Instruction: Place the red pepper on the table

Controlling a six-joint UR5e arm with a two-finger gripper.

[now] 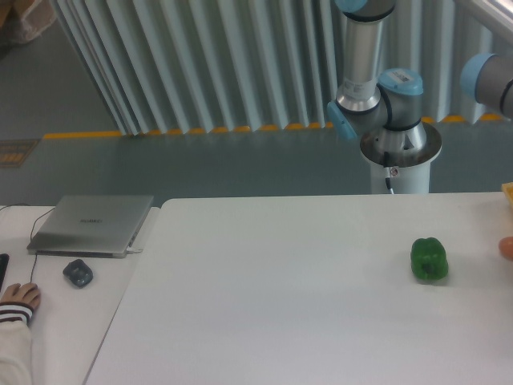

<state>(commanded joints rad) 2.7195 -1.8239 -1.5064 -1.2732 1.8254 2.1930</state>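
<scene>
Neither the glossy red bell pepper nor the gripper shows, so finger state and bearing are unknowable; only a green bell pepper (pixel 429 259) sits near the large white table's (pixel 264 289) right edge.

Orange-pink object (pixel 507 248) cut by right edge; arm (pixel 489 76) runs out of frame

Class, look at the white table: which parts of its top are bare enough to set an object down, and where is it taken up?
The table is bare from its left edge, beside the desk with the laptop and mouse, across to the green pepper. The right edge is busier: the pepper, then an orange-pink object cut off by the frame.
</scene>
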